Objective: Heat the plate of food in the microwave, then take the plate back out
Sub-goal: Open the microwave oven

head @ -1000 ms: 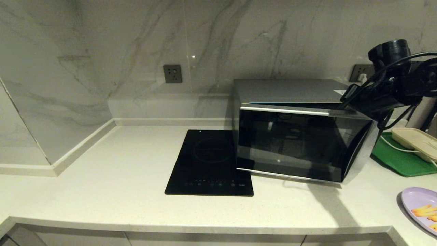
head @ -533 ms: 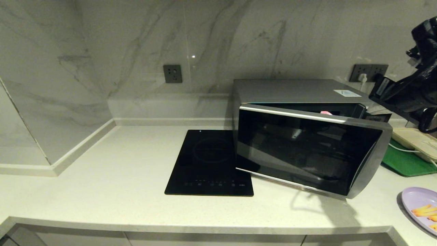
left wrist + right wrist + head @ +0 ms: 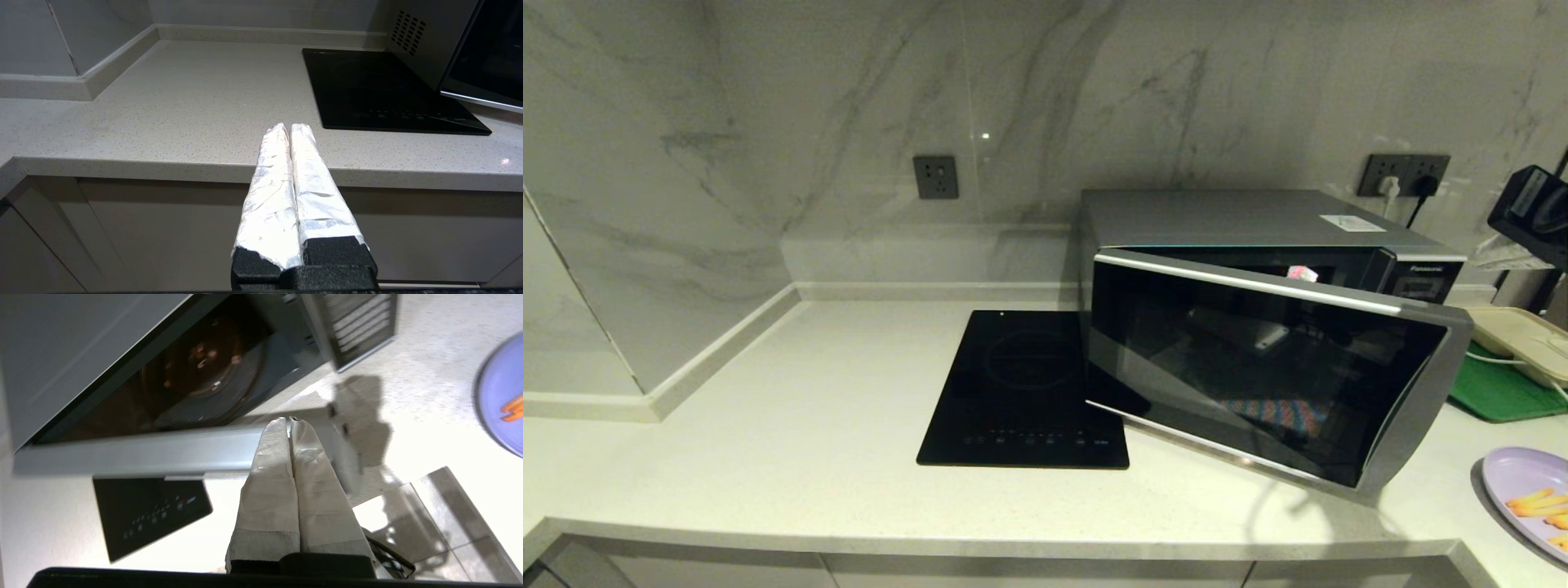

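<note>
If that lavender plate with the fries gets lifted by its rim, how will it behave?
The round pale lavender plate looks rigid and shallow, so it probably stays stiff. The loose orange-yellow fries would likely slide if it tilts. Its smooth surface may be slippery.

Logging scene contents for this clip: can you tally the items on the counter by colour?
Silver: 1, the microwave
Black: 1, the hob
Lavender: 1, the plate of food
Green: 1, the tray
Beige: 1, the lidded container
Total: 5

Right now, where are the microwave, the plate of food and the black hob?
microwave point(image 3: 1262, 371): head view, on the dark glass of its part-open door.
plate of food point(image 3: 1515, 478): head view, on the bare lavender surface near its rim.
black hob point(image 3: 1021, 384): head view, on its glass top.
</note>
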